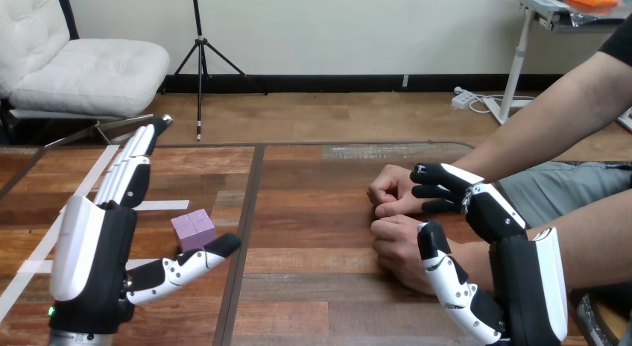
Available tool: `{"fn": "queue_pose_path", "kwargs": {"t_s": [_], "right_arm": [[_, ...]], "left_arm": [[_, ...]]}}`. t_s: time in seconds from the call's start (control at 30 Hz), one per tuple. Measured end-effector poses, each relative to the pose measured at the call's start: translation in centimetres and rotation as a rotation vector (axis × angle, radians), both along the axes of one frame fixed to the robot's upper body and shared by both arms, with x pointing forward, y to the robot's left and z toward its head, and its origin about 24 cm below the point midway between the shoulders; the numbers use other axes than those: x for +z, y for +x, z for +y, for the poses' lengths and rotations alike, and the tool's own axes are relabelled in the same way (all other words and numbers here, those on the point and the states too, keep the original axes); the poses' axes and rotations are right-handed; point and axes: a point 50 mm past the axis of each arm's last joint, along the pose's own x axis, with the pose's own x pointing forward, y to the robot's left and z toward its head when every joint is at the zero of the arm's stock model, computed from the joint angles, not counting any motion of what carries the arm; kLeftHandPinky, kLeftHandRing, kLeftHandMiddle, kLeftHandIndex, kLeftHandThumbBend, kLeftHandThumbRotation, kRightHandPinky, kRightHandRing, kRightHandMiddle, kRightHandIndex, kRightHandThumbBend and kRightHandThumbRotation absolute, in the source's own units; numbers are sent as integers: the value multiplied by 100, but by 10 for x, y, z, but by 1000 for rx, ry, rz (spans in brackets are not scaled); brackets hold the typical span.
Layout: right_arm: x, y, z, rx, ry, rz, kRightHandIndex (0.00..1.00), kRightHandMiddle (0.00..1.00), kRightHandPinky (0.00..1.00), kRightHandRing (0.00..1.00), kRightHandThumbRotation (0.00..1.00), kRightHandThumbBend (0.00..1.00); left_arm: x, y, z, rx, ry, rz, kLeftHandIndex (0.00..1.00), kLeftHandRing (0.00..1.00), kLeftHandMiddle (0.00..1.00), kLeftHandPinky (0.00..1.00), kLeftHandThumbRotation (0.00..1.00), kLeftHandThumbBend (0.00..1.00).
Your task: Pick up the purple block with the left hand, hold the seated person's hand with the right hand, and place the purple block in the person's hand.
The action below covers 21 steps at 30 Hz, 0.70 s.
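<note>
**Left hand open above the table, right hand over the person's wrist**

And here's the left hand [93, 264], held on edge well above the table [313, 286], wide open. Its fingers [130, 167] are straight and pointing away, and the thumb [186, 268] is flung out to the side. Nothing in it!

The purple block [192, 228] sits flat on the wood seen through that open gap, on the thumb side of the fingers and beyond the thumb tip. The tip overlaps the block's near corner in view, but whether it touches I cannot tell. The block looks close to a cube, with no clear long axis. Its top face is up, crossed by seams, and its edges are turned a little off the plank lines.

Over to the right hand [525, 282]. It is over the wrist of the person's nearer hand [399, 245], which rests on the table as a loose fist. Gripping or just resting there? Not gripping, but whether it rests there I cannot tell. The person's farther hand [391, 188], also a fist, sits just beyond, ahead of the right hand and well apart from the block.
</note>
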Motion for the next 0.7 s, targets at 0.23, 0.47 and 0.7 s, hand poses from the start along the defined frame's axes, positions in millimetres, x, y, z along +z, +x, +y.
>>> {"fn": "queue_pose_path", "kwargs": {"t_s": [0.23, 0.47, 0.7], "right_arm": [[-1, 0, 0, 0, 0, 3, 72, 72, 61, 68, 52, 31], [0, 0, 0, 1, 0, 1, 72, 72, 61, 68, 52, 31], [0, 1, 0, 1, 0, 0, 72, 72, 61, 68, 53, 32]], "left_arm": [[-2, 3, 4, 32, 37, 30, 97, 94, 97, 90, 67, 85], [-5, 5, 4, 38, 58, 68, 97, 94, 97, 90, 69, 85], [-7, 8, 2, 32, 73, 99, 97, 94, 97, 89, 70, 87]]}}
